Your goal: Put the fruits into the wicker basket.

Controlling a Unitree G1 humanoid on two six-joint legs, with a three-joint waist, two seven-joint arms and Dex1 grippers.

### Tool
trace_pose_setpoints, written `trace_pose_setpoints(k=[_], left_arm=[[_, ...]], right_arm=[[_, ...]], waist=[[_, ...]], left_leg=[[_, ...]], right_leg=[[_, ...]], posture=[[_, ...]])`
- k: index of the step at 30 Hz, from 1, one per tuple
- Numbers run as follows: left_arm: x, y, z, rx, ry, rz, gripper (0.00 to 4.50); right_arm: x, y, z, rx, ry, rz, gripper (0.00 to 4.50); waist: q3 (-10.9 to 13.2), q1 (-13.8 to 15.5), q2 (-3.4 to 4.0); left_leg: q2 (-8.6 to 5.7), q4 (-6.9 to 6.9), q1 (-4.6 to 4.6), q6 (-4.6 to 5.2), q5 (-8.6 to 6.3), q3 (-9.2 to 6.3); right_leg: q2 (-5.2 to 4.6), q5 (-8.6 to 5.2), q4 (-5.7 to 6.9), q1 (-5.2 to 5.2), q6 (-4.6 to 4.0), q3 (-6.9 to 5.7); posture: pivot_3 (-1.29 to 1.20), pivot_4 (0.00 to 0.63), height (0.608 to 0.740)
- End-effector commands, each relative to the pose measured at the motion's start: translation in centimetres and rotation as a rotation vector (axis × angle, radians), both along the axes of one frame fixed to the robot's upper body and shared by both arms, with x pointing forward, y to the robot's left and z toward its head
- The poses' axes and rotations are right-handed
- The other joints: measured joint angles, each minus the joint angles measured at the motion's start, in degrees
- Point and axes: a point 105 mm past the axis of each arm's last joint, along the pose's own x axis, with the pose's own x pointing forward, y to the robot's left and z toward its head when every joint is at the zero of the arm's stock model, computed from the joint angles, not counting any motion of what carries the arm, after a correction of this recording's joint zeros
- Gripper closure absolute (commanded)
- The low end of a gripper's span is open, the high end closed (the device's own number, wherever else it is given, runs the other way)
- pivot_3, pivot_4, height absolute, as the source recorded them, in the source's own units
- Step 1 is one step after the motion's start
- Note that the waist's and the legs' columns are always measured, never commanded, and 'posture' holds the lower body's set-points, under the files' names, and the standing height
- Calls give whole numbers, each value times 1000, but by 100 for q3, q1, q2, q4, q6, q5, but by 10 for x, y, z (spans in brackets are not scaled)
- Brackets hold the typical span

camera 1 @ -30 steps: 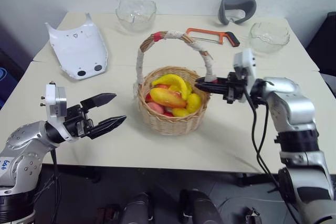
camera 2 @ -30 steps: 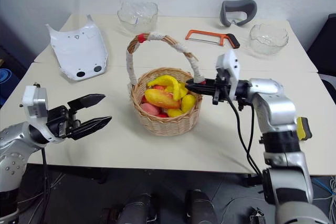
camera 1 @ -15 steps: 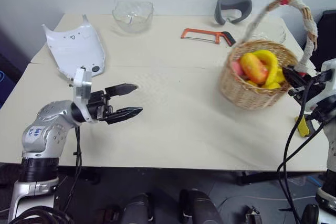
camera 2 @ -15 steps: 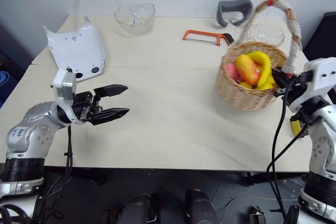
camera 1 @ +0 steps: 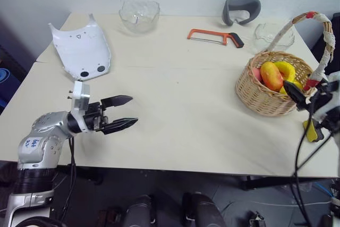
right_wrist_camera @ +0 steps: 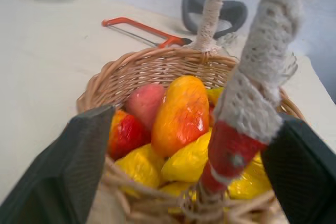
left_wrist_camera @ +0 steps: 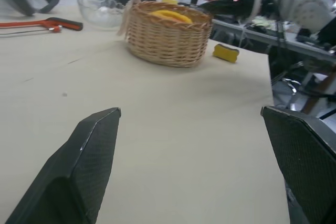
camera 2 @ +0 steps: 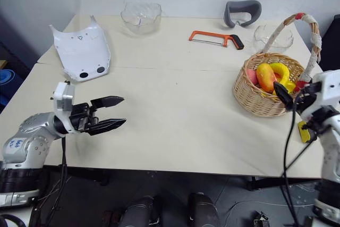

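The wicker basket [camera 1: 272, 91], round and woven with a wrapped arched handle, is seen at the right edge of the pale surface [camera 1: 175, 110], holding the glossy fruits [right_wrist_camera: 181, 114]. The right end effector [right_wrist_camera: 184, 182] is spread wide about the handle's red base, gripping nothing. The left end effector [camera 1: 121, 113] is held released above bare surface.

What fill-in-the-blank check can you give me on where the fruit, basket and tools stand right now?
1. The mango lies inside the wicker ____.
2. The right tool has its fingers spread on either side of the basket's ____.
3. The left tool hovers over bare table with its fingers ____.
4. The orange hacksaw lies between two glass ____.

Missing words: basket; handle; open; bowls
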Motion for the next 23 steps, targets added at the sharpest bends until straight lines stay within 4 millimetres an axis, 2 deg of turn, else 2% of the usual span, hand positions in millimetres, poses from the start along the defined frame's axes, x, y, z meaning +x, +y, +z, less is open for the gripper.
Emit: trace_pose_setpoints(k=[1, 3, 5, 7, 9, 11, 15, 17, 19, 23], left_arm=[[-7, 25, -7, 104, -57, 126, 0], [-11, 32, -14, 125, -49, 156, 0], [-17, 40, -23, 173, -56, 199, 0], [-23, 48, -33, 212, -60, 257, 0], [-27, 49, -37, 227, -65, 279, 0], [-28, 49, -45, 269, -79, 309, 0], [-31, 46, -55, 325, -103, 344, 0], [-33, 43, -56, 338, -125, 337, 0], [-32, 41, -53, 323, -148, 349, 0], [-34, 37, -45, 270, -159, 352, 0]], right_arm=[[-36, 1, 28, -142, -96, 146, 34], [-46, 1, 20, -173, -62, 192, 34], [-52, 8, -8, -264, 83, 286, 34], [-57, 27, -41, -346, 185, 436, 34], [-58, 40, -58, -353, 218, 527, 34], [-51, 66, -77, -367, 191, 642, 34], [-29, 121, -90, -375, 32, 806, 34], [-22, 141, -97, -375, 4, 870, 34], [-18, 151, -103, -369, -4, 902, 34], [-11, 155, -112, -344, 10, 886, 34]], waist=[[0, 10, 0], [0, 16, 0], [0, 21, -1], [-2, 12, -4], [-3, -1, -8], [-3, 4, -8], [-2, -32, -9], [0, -27, -5], [0, 25, -4], [0, 56, -5]], left_leg=[[1, -1, 1, 4, -3, 1], [3, -1, 7, 12, -11, 1], [5, 2, 14, 13, -13, 0], [5, 0, 17, 10, -16, 0], [14, -4, 27, 7, -20, 2], [14, -4, 27, 6, -20, 3], [19, -3, 32, 1, -22, 5], [17, -4, 30, 1, -20, 6], [18, -6, 29, -1, -20, 5], [8, 3, 23, 7, -25, -1]], right_leg=[[1, 0, -2, 0, 0, -1], [3, 0, -4, 5, 0, -2], [3, 0, -4, 14, 0, -4], [0, 1, -7, 16, 1, -1], [3, 0, -12, 22, 0, 1], [3, 0, -13, 21, -1, 1], [3, 1, -11, 22, -3, 1], [2, 1, -6, 18, -4, 1], [2, -1, -6, 16, -7, -2], [-10, 0, -6, 20, -6, -8]], posture=[[0, 150, 740], [0, 150, 740], [0, 150, 740], [0, 150, 740], [0, 150, 740], [0, 150, 740], [0, 150, 740], [0, 150, 740], [0, 150, 740], [0, 150, 740]])
